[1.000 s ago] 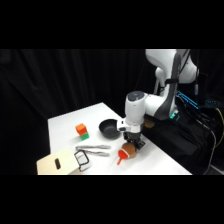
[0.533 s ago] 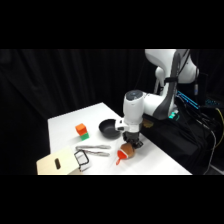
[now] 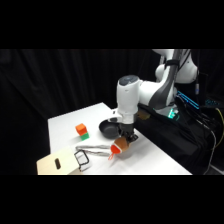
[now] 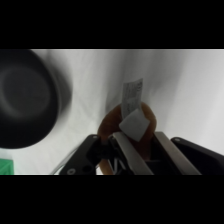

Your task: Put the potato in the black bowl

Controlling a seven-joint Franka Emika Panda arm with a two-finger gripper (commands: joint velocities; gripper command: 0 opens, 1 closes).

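The potato [image 3: 120, 145], a tan-brown lump with an orange-red point hanging to the lower left, is just above the white table [image 3: 65, 122], and my gripper [image 3: 125, 137] is shut on it from above. The black bowl [image 3: 108, 128] stands right behind it to the left, close to the gripper. In the wrist view the brown potato [image 4: 111, 125] sits between the two fingers of the gripper [image 4: 137, 136], with a white tag above it. The black bowl [image 4: 25, 97] fills the left side there, and nothing lies in the part of it that shows.
An orange cube on a green block [image 3: 81, 131] stands left of the bowl. Metal tongs [image 3: 94, 147] lie in front of it, beside a wooden board [image 3: 54, 163] with a black loop [image 3: 82, 159]. The table's right edge runs close behind the gripper.
The gripper has risen a little and shifted slightly toward the bowl, carrying the potato with it off the table.
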